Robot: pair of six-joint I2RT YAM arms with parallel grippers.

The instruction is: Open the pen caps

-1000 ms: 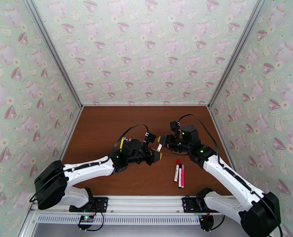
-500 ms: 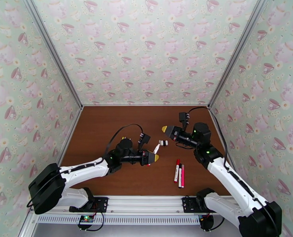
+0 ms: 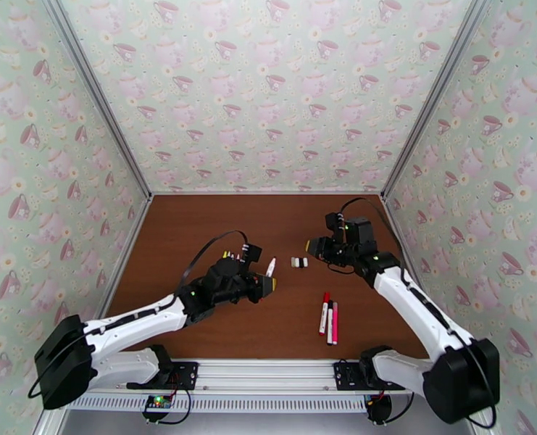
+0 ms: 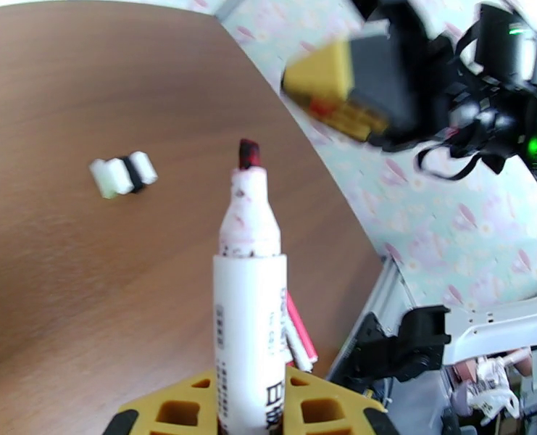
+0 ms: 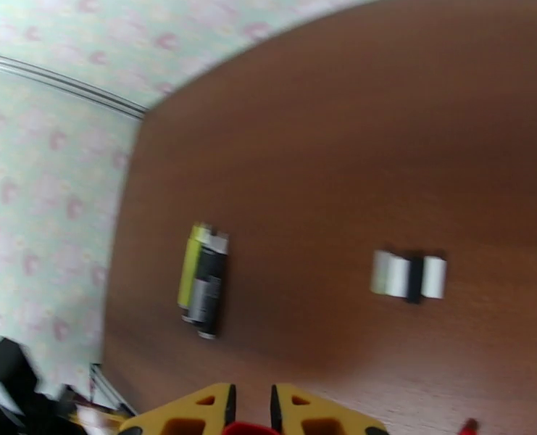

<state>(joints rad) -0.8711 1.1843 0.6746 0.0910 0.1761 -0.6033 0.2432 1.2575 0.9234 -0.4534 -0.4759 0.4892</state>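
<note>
Brown table (image 3: 196, 233): L hand (image 4: 250, 407) w/ pen (image 4: 250, 306), R hand (image 5: 252, 400) w/ cap (image 5: 250, 430)

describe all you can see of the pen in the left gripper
The pen is a white plastic marker with black print on its barrel, uncapped: a tapered, red-smeared nose ends in a dark red tip. The left gripper clamps its lower barrel between yellow fingers, holding it raised off the table.

Left gripper (image 3: 268, 282) with uncapped pen (image 4: 250, 313) and right gripper (image 3: 312, 246) with red cap (image 5: 250, 429), now farther apart.
</note>
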